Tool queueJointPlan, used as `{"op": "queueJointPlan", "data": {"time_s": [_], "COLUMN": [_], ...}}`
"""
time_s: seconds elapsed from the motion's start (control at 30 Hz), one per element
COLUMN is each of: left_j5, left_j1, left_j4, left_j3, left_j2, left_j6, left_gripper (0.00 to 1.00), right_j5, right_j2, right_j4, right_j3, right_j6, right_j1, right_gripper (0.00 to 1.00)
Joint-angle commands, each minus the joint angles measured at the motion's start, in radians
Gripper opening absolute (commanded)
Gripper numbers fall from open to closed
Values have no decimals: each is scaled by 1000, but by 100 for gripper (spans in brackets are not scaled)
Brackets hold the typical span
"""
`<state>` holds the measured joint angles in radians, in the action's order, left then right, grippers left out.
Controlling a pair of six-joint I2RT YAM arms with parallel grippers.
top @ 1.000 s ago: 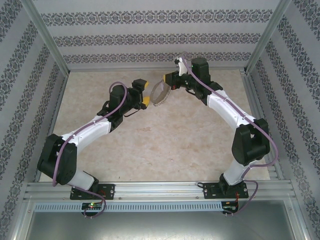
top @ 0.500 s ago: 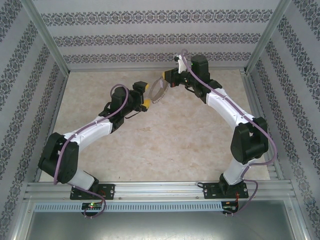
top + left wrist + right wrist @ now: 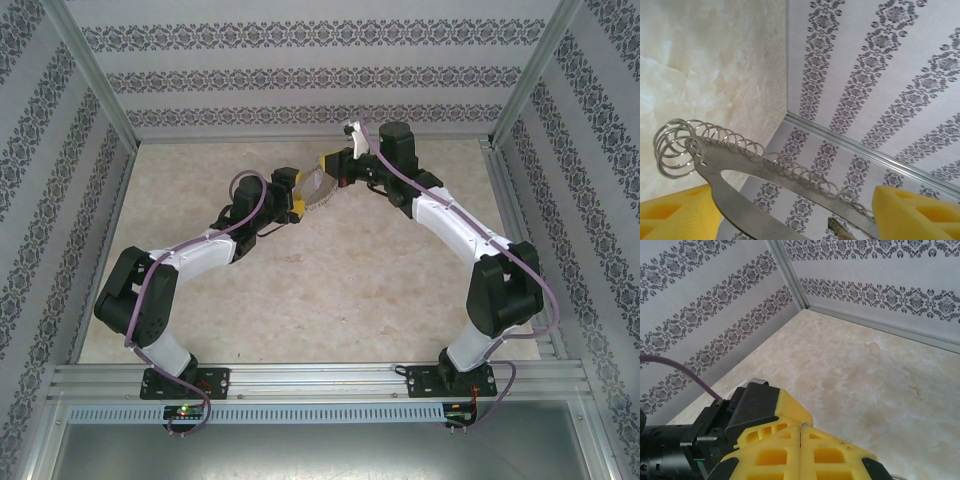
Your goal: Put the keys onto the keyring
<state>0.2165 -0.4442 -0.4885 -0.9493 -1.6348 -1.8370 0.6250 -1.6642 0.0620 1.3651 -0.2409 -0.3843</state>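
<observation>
The keyring (image 3: 318,186), a thin grey hoop strung with small silvery rings, hangs above the table near the back wall. My right gripper (image 3: 332,162) is shut on its upper edge. A sliver of metal shows at the closed yellow tips (image 3: 801,427). My left gripper (image 3: 295,192) is open, its jaws standing on either side of the keyring (image 3: 740,210), which spans the gap (image 3: 792,195) almost from one finger to the other. A small dark piece (image 3: 837,231) shows through the hoop; I cannot tell what it is. The keys are hidden.
The beige marbled table (image 3: 300,280) lies below both arms. The patterned back wall (image 3: 320,80) and its aluminium rail (image 3: 865,155) are close behind the grippers. One black-and-yellow left finger (image 3: 760,405) sits just beyond the right tips.
The left arm has sunk a little, its jaws still round the keyring, and they have narrowed a little. The right gripper has shifted slightly left with the ring.
</observation>
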Motion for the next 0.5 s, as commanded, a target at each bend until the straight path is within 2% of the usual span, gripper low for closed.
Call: {"op": "queueJointPlan", "data": {"time_s": [0.0,0.13,0.47], "left_j5": [-34,-45,-86], "left_j1": [-11,-10,-10], "left_j4": [-96,-115,-150], "left_j3": [-22,-21,-22], "left_j2": [-6,-7,-23], "left_j6": [-28,-25,54], "left_gripper": [67,46,4], "right_j5": [36,36,39], "right_j2": [47,59,85], "right_j4": [57,62,67], "right_j3": [-19,-39,-81], "right_j6": [-2,-1,-9], "right_j1": [-14,-16,-18], "right_gripper": [0,0,0]}}
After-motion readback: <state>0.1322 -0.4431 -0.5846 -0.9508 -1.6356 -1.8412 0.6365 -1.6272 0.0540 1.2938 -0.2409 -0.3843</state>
